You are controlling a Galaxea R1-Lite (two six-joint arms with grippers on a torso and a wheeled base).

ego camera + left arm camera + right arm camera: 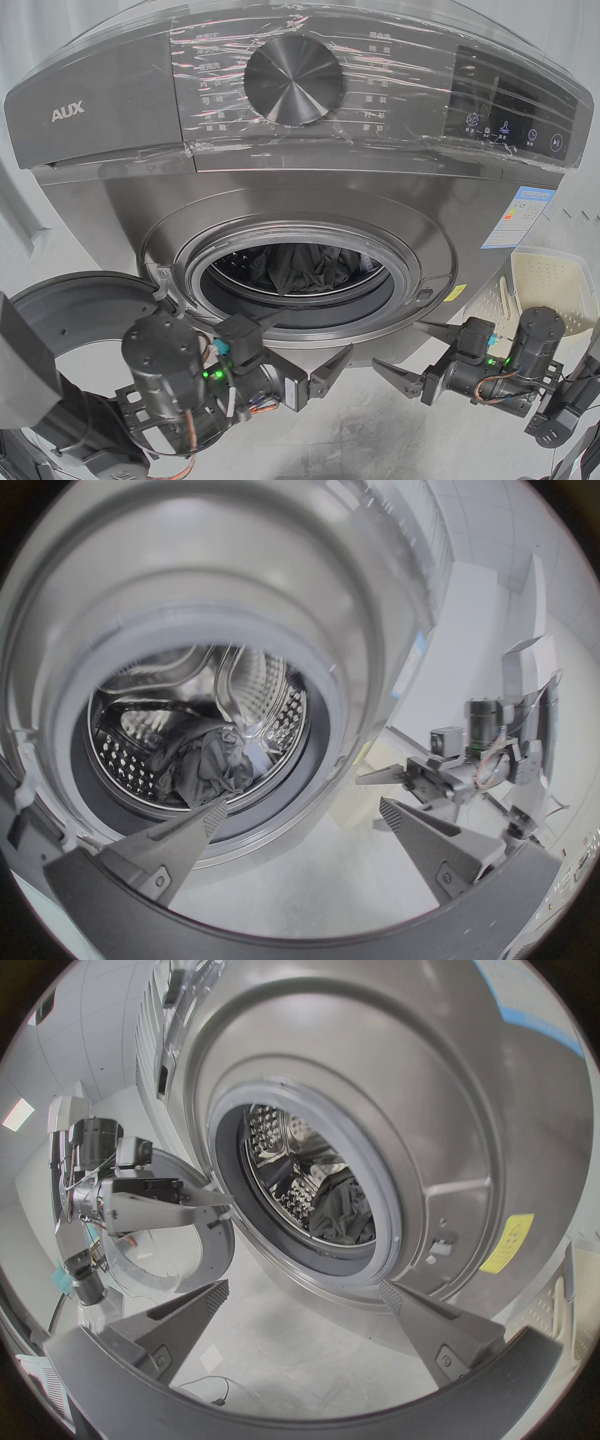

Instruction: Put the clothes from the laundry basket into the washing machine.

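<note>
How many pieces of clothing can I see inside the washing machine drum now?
1: a dark crumpled garment lies low in the drum, near its front. It may be several pieces bunched together, and its folds could hide more.

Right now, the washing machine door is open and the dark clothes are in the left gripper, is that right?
Not quite: the dark clothes lie in the drum, and the left gripper is open and empty, per the left wrist view.

I look down on a pale grey floor [375, 437]; a thin cable [219, 1400] lies there, a white wall [465, 642] beyond.
</note>
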